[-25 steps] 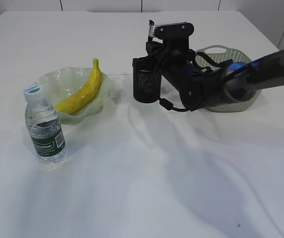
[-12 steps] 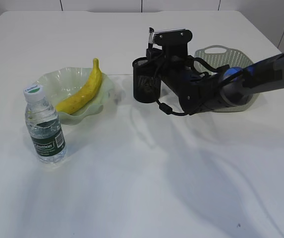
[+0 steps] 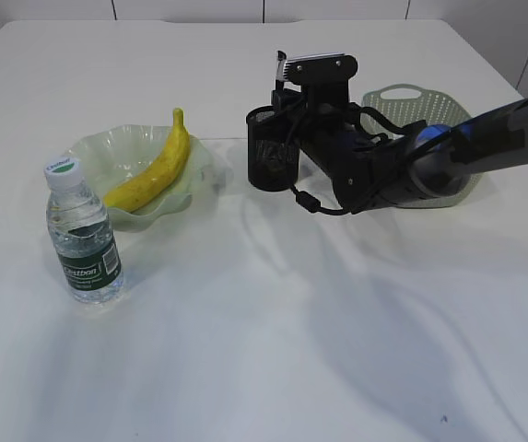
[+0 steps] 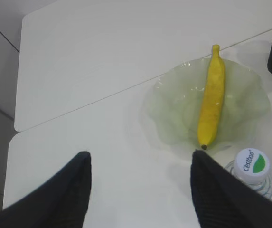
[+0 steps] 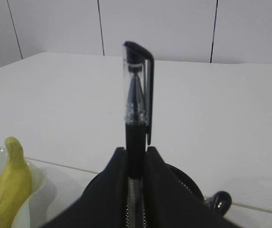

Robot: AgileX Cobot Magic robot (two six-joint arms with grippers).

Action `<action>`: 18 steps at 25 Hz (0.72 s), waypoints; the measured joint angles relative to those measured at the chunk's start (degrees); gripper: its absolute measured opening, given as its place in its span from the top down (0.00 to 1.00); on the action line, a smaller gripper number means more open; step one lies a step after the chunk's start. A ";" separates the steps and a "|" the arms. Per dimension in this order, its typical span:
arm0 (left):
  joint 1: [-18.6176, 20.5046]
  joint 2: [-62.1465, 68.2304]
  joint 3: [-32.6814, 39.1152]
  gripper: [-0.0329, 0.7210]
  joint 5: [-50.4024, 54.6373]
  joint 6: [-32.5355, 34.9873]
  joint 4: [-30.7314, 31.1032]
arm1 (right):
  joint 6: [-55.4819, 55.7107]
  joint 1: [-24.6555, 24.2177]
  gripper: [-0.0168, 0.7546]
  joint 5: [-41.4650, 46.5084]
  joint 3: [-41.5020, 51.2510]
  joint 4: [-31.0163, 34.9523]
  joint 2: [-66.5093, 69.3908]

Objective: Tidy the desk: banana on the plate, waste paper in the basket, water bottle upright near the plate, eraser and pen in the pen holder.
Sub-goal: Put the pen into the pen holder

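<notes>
Step in hand: pen to pen holder. The right hand (image 5: 135,166) pinched the pen (image 5: 136,109) upright, cap uppermost, lower end in the black mesh pen holder (image 3: 268,147) on the counter (image 3: 264,350). Next move, as judged: release the pen into the holder. Right arm reached in from the right, wrist bent over the holder. Left hand (image 4: 138,190) hung spread and empty above the plate (image 4: 173,118), banana (image 4: 211,95) and water bottle (image 4: 252,164).

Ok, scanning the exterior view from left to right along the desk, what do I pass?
Water bottle → plate holding the banana → pen holder → right gripper with the pen → basket.
</notes>
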 joint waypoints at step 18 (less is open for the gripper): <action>0.00 0.00 0.00 0.34 0.00 0.00 -0.02 | 0.00 0.00 0.85 0.00 0.00 0.41 0.00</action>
